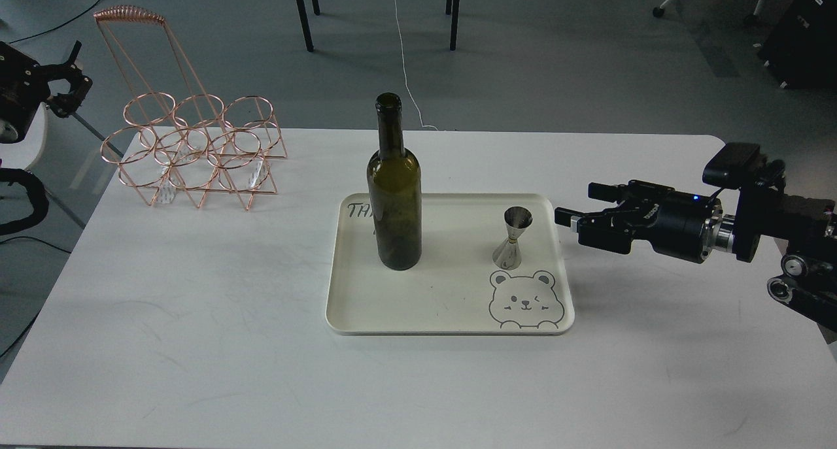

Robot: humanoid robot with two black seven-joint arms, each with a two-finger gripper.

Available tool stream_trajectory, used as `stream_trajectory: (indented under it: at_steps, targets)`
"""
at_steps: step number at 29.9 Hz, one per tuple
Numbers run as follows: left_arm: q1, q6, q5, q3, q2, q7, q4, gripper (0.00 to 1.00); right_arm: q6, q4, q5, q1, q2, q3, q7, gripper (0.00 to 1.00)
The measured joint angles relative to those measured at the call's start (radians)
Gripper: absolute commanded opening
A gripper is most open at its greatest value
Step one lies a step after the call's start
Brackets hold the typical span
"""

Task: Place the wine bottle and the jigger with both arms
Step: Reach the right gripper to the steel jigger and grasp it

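The dark olive-green wine bottle [394, 200] stands upright on the left part of a cream tray [366, 305]. The small silver jigger [512, 238] stands upright on the tray's right part, above a bear drawing. My right gripper [575, 202] reaches in from the right, level with the jigger and a short way right of the tray's edge. It is open and empty, with its fingers pointing left. My left gripper [73, 76] hangs off the table's far left, beyond the rack. Its two fingers stand apart and it holds nothing.
A copper wire bottle rack [189, 148] with several rings and a tall handle stands at the table's back left. The white table [196, 344] carries the tray at its centre. Chair legs and cables lie on the floor behind.
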Motion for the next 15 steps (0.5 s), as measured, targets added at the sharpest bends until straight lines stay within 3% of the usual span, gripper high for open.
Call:
stream_trajectory:
  at_steps: [8, 15]
  targets:
    - [0.000, -0.001, 0.000, -0.001, 0.002, 0.000, 0.000, 0.98, -0.045, -0.203, -0.116, 0.013, 0.202, -0.054, 0.001, 0.95]
    - [0.002, -0.002, 0.000, 0.001, 0.007, -0.001, 0.000, 0.98, -0.046, -0.267, -0.119, 0.042, 0.273, -0.106, 0.001, 0.91]
